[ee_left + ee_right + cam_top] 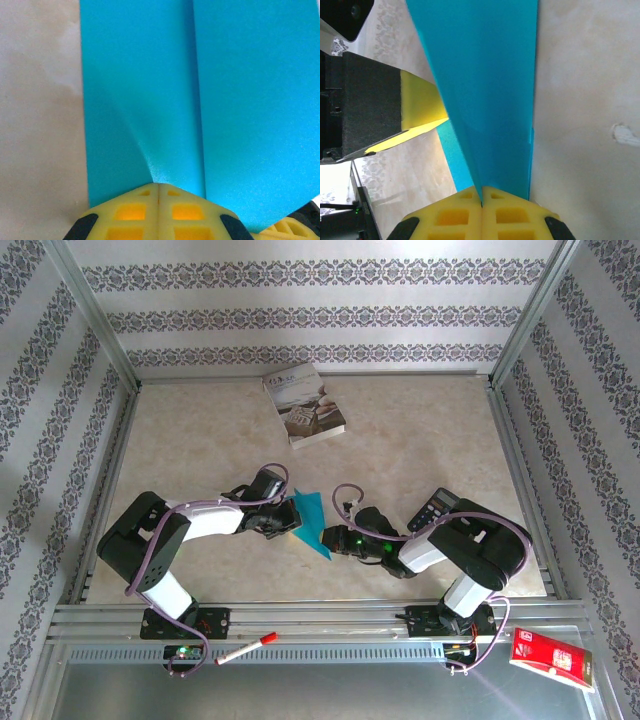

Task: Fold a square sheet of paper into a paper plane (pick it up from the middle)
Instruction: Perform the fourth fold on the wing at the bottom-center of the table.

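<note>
Teal-blue paper plane (312, 523) hangs between our two arms, a little above the table (200, 440), near its front edge and well apart from the book (305, 405) at the far side. We hold it from both sides. Our left gripper (289, 521) is clenched on one edge: in the left wrist view its yellow pads (130, 212) meet with the paper (225, 100) pinched in the seam between them. Our right gripper (336, 538) is clenched in the same way on the opposite edge, and its pads (455, 215) press together on the paper (485, 75).

We judge that most of the folding is done. From above, the paper is already a slim shape with one sharp point toward us, not a square. A straight centre crease (197, 100) runs along it, and two layers lie on either side of this crease. In the right wrist view the body narrows down toward the pads.

What is left, we think, is small: perhaps to press the last fold or open the wings, then to put the plane down and let go. We cannot tell whether the wings are already bent out.
</note>
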Controlling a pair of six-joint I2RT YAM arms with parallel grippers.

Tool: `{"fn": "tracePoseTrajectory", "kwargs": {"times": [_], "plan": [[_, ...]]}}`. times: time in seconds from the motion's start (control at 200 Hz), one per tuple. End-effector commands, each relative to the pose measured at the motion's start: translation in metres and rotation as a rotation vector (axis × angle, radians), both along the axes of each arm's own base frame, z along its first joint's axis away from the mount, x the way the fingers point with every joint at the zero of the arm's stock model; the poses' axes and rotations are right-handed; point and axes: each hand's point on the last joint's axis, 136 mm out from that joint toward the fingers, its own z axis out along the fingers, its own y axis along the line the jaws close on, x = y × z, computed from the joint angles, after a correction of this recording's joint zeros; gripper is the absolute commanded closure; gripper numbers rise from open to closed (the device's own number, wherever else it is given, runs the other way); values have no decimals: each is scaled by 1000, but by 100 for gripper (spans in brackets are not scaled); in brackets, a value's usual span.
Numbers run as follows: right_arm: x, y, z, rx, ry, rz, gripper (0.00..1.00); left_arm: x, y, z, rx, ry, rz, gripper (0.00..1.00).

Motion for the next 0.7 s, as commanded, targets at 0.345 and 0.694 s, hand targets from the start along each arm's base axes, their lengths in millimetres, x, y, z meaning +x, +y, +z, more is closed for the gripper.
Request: {"fn": "tracePoseTrajectory", "kwargs": {"times": [0.345,0.694], "plan": [[-2,-19,-19,-47,60,-113,100,-18,24,-34,121,74,-12,100],[-5,-27,-28,-82,88,-152,100,-16,25,-29,133,61,-19,100]]}}
